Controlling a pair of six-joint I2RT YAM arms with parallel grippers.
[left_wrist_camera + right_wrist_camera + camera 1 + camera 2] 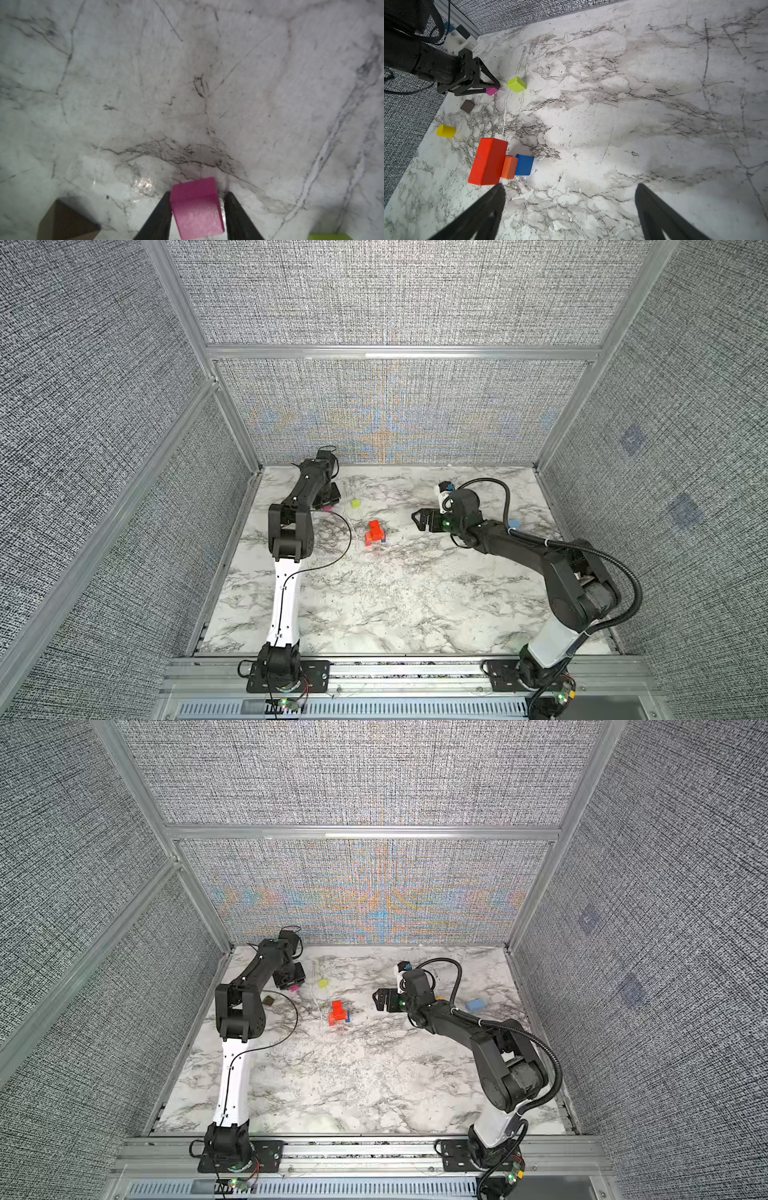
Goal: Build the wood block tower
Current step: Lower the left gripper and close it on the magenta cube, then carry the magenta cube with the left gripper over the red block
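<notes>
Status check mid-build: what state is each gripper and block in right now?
left gripper: open, astride the magenta block, small gap on one side
magenta block: resting on the table, not lifted
right gripper: wide open, empty
tower: barely begun, low cluster of red, orange and blue pieces
lime block: loose, untouched
brown block: loose, untouched
yellow block: loose, lying on its side
light blue block: loose, untouched
</notes>
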